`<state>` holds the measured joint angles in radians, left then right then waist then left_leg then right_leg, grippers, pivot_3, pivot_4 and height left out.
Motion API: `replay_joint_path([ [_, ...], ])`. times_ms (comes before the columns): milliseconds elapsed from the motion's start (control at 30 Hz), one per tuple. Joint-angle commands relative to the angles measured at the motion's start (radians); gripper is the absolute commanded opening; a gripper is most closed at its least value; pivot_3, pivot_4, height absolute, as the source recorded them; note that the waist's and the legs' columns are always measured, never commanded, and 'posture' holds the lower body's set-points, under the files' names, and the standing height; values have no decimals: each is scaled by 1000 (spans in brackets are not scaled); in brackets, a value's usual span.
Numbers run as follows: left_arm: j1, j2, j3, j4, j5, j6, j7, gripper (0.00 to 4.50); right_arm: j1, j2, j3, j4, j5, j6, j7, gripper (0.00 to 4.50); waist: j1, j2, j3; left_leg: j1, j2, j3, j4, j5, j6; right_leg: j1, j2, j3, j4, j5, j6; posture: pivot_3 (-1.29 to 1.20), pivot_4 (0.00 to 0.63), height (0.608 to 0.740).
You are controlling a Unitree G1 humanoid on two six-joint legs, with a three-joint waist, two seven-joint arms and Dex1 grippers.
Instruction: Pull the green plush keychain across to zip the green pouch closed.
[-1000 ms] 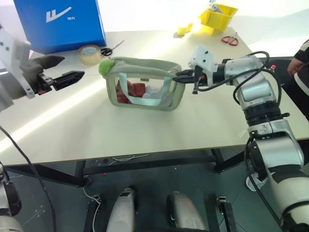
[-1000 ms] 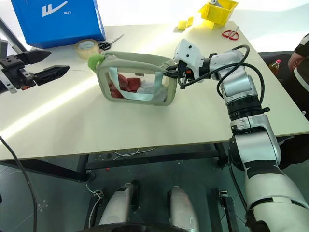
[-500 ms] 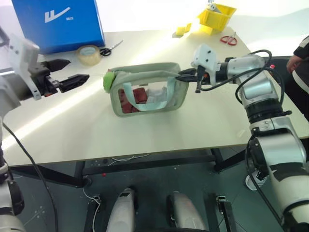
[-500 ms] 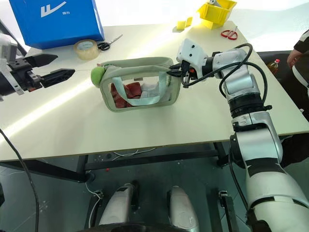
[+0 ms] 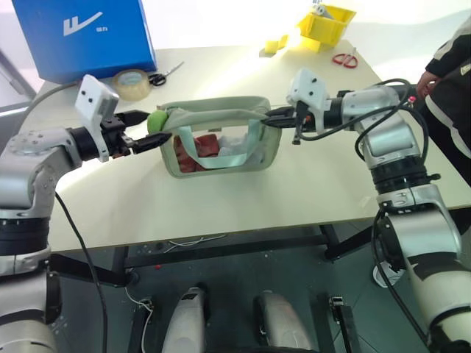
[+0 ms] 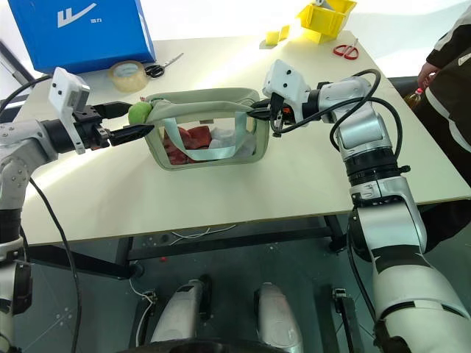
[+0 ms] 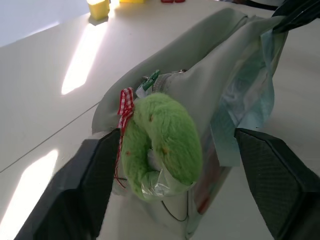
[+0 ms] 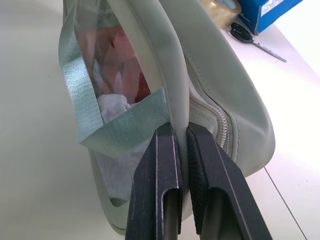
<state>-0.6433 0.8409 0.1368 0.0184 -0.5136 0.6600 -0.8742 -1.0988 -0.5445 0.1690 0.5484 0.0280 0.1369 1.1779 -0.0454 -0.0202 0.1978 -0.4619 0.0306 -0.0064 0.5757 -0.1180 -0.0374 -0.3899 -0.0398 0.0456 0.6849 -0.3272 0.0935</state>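
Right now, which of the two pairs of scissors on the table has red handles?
The red-handled scissors lie at the table's far right, near the yellow bin. The other pair, the black-handled scissors, sits by the tape roll and blue box.

The pouch (image 5: pixel 221 136) sits mid-table (image 5: pixel 221 198); keychain (image 5: pixel 157 121) at its left end, tape roll (image 5: pixel 132 82) and box (image 5: pixel 85 37) behind.
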Motion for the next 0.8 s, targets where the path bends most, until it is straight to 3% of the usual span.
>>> replay_joint_path([
  [33,-46,10,21,9,12,-29,-10,2184,-3,8,-14,-45,18,6,-6,0,1,0,0,0,0,0,0,0,0,0,0,0,0,0,0,0,150,740],
  [167,-104,7,33,14,-17,1,-26,181,4,5,-13,-50,16,8,-11,0,2,0,0,0,0,0,0,0,0,0,0,0,0,0,0,0,150,740],
  [200,-119,5,32,17,-21,7,-28,80,5,5,-12,-49,15,7,-13,0,2,0,0,0,0,0,0,0,0,0,0,0,0,0,0,0,150,740],
  [333,-190,-15,8,40,-16,11,-38,80,8,8,-11,-57,15,12,-16,0,2,0,0,0,0,0,0,0,0,0,0,0,0,0,0,0,150,740],
  [467,-249,-101,-82,88,62,-51,-22,80,5,14,-11,-57,15,13,-22,0,3,0,0,0,-1,0,1,0,0,1,0,0,0,0,0,0,150,740],
  [633,-209,-115,-206,87,191,-171,-71,80,6,13,-12,-64,14,19,-28,0,-1,0,0,0,-1,0,1,0,0,0,0,0,1,0,0,0,150,740],
  [733,-218,-99,-162,77,156,-151,-101,963,5,7,-15,-64,11,21,-30,0,1,0,0,0,0,0,0,0,0,0,1,0,1,0,0,0,150,740],
  [800,-237,-82,-140,92,161,-154,-103,1899,7,2,-16,-64,11,23,-28,0,1,0,0,0,0,0,1,0,0,0,1,0,1,0,0,0,150,740],
])
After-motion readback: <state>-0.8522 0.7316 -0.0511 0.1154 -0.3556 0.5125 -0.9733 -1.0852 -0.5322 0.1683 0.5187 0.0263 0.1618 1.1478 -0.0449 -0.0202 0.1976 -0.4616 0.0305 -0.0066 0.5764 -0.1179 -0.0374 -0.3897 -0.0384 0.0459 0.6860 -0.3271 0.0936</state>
